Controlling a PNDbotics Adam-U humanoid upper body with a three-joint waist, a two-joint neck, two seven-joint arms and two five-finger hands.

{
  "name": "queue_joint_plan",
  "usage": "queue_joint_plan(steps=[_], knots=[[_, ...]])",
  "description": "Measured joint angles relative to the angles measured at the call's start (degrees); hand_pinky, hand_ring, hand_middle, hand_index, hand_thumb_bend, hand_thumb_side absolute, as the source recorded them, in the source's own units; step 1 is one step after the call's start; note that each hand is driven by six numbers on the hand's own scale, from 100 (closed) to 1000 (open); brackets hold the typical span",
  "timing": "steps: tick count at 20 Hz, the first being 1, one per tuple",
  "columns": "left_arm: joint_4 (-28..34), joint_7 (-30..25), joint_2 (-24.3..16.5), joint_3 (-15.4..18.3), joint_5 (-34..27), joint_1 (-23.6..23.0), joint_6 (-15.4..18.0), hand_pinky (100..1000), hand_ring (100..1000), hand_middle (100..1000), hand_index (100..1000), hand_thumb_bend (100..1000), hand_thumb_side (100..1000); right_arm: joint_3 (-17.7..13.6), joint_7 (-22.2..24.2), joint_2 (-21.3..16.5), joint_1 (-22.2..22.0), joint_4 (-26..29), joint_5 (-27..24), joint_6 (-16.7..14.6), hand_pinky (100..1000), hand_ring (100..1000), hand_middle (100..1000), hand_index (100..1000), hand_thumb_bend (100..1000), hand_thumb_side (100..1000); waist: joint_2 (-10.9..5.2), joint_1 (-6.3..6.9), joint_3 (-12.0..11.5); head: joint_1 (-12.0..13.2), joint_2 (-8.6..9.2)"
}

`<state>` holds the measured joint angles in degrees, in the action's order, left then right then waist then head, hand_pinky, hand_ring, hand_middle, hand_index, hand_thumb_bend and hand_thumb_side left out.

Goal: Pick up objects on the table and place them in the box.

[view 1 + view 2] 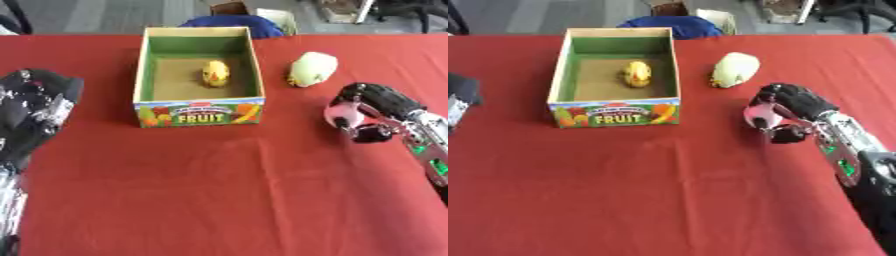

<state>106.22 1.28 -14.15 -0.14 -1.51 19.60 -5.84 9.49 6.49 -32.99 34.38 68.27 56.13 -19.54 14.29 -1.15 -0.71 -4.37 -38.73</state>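
Observation:
An open cardboard box (199,114) with a green inside and "FRUIT" on its front stands at the back middle of the red table (227,190). On its floor lies a small yellow fruit (215,73). To the right of the box, a pale yellow-green piece (313,69) rests on the cloth. My right hand (378,102) is down on the cloth just in front of that piece, right of the box, with its fingers curled round a small pale pink round thing (343,117). My left hand (35,105) shows at the left edge, level with the box, away from all objects.
A blue chair back (234,22) and some floor clutter lie beyond the table's far edge. The red cloth in front of the box stretches bare to the near edge.

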Motion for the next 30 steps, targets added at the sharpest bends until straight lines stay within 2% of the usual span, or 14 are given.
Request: queue_joint_plan(steps=[2,3,7,13,20,24,30], knots=[[0.0,0.0,0.0,0.0,0.0,0.0,0.0,588,523,516,564,502,352,-0.1,-1.0,0.0,0.1,0.0,0.4,-0.1,677,784,355,451,153,100,-0.02,0.01,0.0,0.0,0.00],[0.0,0.0,0.0,0.0,0.0,0.0,0.0,588,523,516,564,502,353,-0.1,-1.7,0.0,0.1,0.0,0.6,-0.1,658,763,294,387,125,100,-0.02,0.03,0.0,0.0,0.00],[0.0,0.0,0.0,0.0,0.0,0.0,0.0,588,523,516,564,503,352,-0.3,-5.8,0.0,0.1,0.7,0.8,0.1,631,734,218,313,100,100,-0.02,0.10,0.1,0.0,0.00],[0.0,0.0,0.0,0.0,0.0,0.0,0.0,588,523,516,564,503,352,-0.3,-9.8,0.0,1.3,3.8,-1.1,0.2,631,732,209,307,100,100,-0.02,0.17,0.3,0.0,0.00],[0.0,0.0,0.0,0.0,0.0,0.0,0.0,587,524,516,564,503,351,-0.2,-8.9,0.0,7.6,6.9,-7.9,1.0,639,745,211,311,100,100,-0.19,0.24,0.3,-0.1,-0.03],[0.0,0.0,0.0,0.0,0.0,-0.2,0.0,587,524,516,564,502,351,0.4,-7.1,1.3,12.2,5.1,-10.7,1.0,642,749,217,317,100,100,-0.28,0.40,0.3,-0.1,-0.03],[0.0,0.0,0.0,0.0,-0.1,-0.2,0.0,587,524,516,564,501,350,1.0,-5.9,6.1,18.6,-1.5,-10.7,-0.5,647,756,223,326,100,100,-0.37,0.90,-0.5,-0.5,-0.03]])
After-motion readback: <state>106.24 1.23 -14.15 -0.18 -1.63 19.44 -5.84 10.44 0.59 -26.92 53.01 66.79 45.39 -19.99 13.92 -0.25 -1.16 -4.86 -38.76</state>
